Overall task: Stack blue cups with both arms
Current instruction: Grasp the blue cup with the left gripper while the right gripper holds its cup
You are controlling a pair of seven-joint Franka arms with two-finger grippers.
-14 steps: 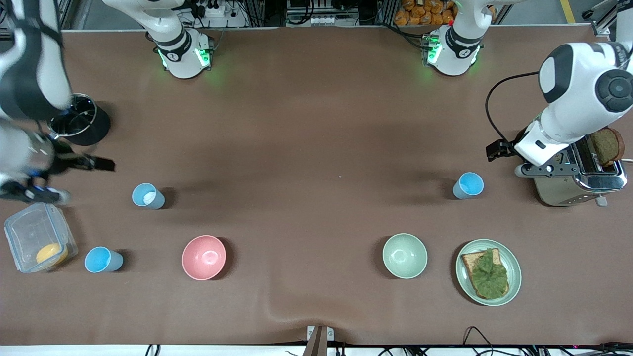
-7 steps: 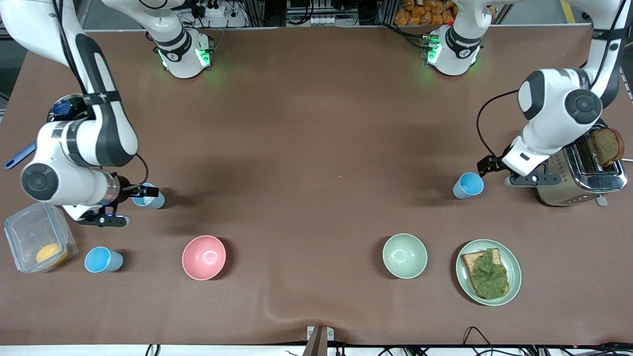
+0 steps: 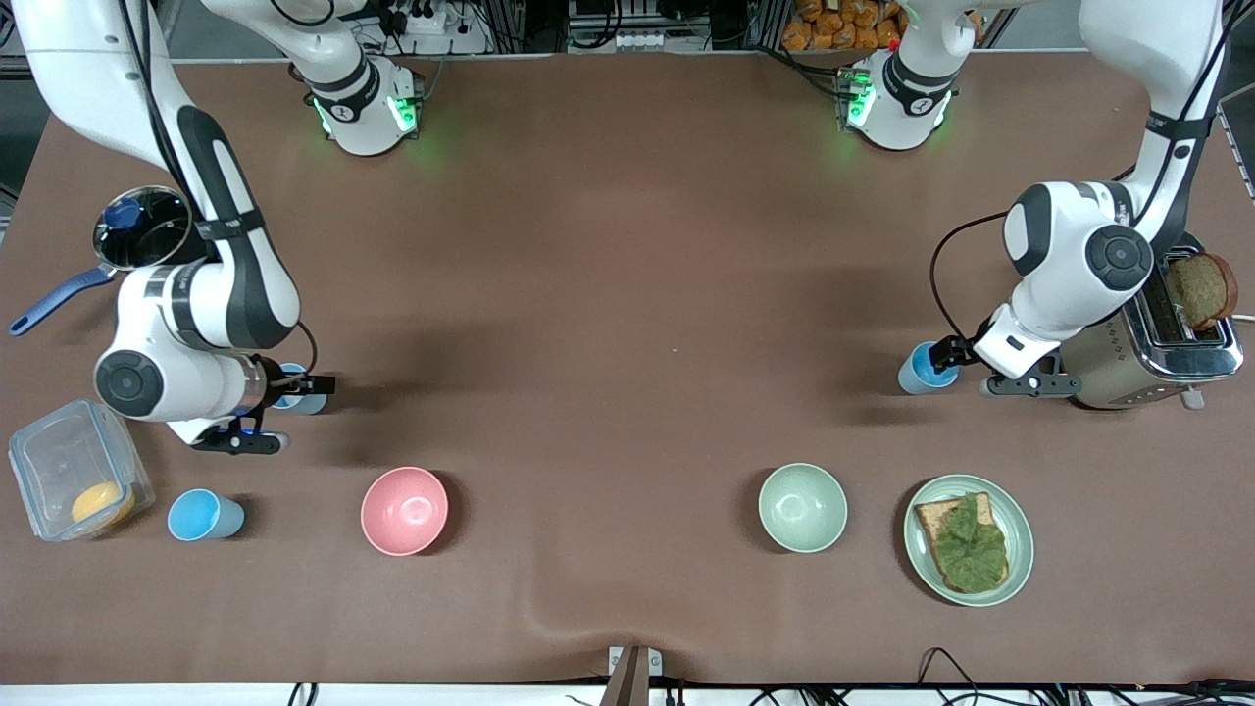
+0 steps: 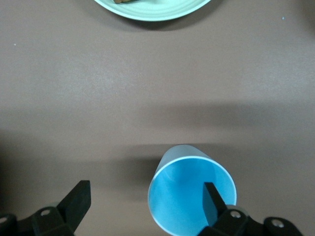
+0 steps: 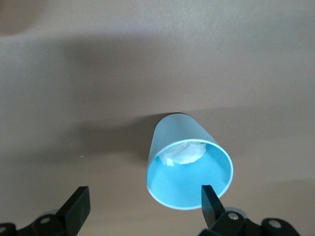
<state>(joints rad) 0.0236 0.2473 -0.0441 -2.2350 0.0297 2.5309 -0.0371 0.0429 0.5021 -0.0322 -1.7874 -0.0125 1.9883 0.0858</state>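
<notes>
Three blue cups stand upright on the brown table. One, with something white inside [image 5: 189, 169], is at the right arm's end [image 3: 306, 402]. My right gripper [image 3: 300, 384] is open just above it [image 5: 143, 206], one finger [image 5: 210, 201] at the cup's rim, the other finger beside the cup. A second blue cup [image 3: 204, 516] stands nearer the camera, untouched. A sky-blue cup [image 3: 917, 373] is at the left arm's end. My left gripper [image 3: 949, 349] is open over it [image 4: 145, 204], one finger [image 4: 212, 199] over the cup's mouth [image 4: 184, 201], the other outside it.
A pink bowl [image 3: 404, 510], a green bowl [image 3: 802, 507] and a plate with toast and lettuce [image 3: 1020, 549] lie nearer the camera. A toaster [image 3: 1147, 353] stands beside the left gripper. A pot [image 3: 142, 230] and a plastic box [image 3: 59, 461] are near the right arm.
The right arm has swung in from the table's end to the cup with the white inside. The left gripper has moved from beside the toaster to over its cup.
</notes>
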